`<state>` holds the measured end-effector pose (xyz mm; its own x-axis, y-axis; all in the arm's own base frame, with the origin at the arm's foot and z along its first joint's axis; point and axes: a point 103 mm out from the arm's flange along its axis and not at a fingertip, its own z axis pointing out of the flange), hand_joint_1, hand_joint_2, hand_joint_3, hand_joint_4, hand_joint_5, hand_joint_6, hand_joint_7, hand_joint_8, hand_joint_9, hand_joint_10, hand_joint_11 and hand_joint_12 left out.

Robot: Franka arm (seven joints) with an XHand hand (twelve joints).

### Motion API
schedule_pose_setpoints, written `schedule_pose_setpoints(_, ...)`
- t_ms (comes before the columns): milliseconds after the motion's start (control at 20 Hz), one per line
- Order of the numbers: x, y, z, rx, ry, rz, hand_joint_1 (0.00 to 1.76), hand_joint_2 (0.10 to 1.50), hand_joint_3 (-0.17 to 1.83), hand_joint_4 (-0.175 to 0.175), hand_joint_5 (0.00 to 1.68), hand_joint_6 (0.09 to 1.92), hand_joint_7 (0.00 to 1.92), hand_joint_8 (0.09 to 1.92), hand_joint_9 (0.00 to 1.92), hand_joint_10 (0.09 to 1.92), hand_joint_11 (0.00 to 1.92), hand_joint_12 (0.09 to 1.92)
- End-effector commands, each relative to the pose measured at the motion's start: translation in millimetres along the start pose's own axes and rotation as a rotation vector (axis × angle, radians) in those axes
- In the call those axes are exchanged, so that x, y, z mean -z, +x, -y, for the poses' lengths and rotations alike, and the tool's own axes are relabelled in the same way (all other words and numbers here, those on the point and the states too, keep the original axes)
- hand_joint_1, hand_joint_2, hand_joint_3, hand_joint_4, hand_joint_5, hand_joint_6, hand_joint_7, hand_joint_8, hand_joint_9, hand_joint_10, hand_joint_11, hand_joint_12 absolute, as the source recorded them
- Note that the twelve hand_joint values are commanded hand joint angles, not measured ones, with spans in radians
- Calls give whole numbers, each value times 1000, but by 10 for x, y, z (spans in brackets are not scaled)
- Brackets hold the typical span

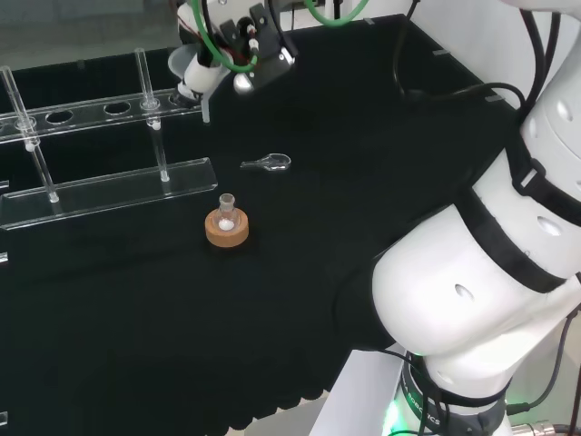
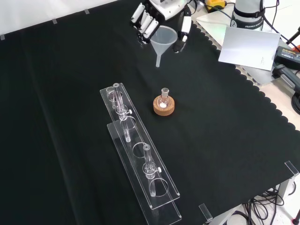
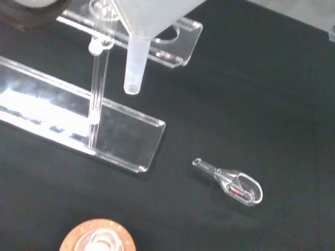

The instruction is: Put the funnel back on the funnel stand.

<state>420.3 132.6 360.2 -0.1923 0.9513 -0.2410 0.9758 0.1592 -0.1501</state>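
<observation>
Holding the funnel (image 2: 164, 40) by its wide cone, the hand (image 2: 151, 18) is curling its fingers (image 2: 144, 22) round the rim on one side with the thumb (image 2: 183, 29) pressing on the other, so the funnel is hanging clear of the counter (image 2: 70, 70) with its stem pointing straight down. In the front view the hand is entering from the top, and the funnel is sitting above and behind the upper end of the clear funnel stand (image 2: 140, 159), apart from it and not yet in any of its holes. In the head view the funnel (image 1: 195, 77) is hovering just beside the right end of the stand's holed top rail (image 1: 91, 113), near the last upright post. The wrist view is looking past the funnel's stem (image 3: 133, 65), whose open tip is hanging over the black cloth just beside the end of the stand's rail (image 3: 157, 44) and above its base plate (image 3: 78, 125).

Nearer the middle of the counter, a cork ring (image 2: 164, 105) is carrying a small round flask (image 2: 164, 96) standing upright, well apart from the hand. In the head view a small clear glass scoop-like piece (image 1: 268, 163) is lying on its side on the cloth between the flask (image 1: 226, 211) and the hand (image 1: 241, 45), touching neither; the wrist view is showing the same piece (image 3: 233, 182) with a red speck inside.
</observation>
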Motion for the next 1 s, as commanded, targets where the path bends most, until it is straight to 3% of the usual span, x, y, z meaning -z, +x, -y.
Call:
schedule_pose_setpoints(50, 141, -215, -211, -38, 4, -21, 743, 826, 463, 47, 886, 694, 823, 685, 1291, 381, 601, 1250)
schedule_pose_setpoints(550, 237, -302, -690, -32, -5, -50, 744, 825, 463, 44, 878, 702, 819, 690, 1289, 383, 598, 1250)
schedule_pose_setpoints(1000, 104, -219, -1127, -5, 28, -49, 744, 824, 463, 42, 874, 708, 816, 693, 1287, 385, 595, 1251)
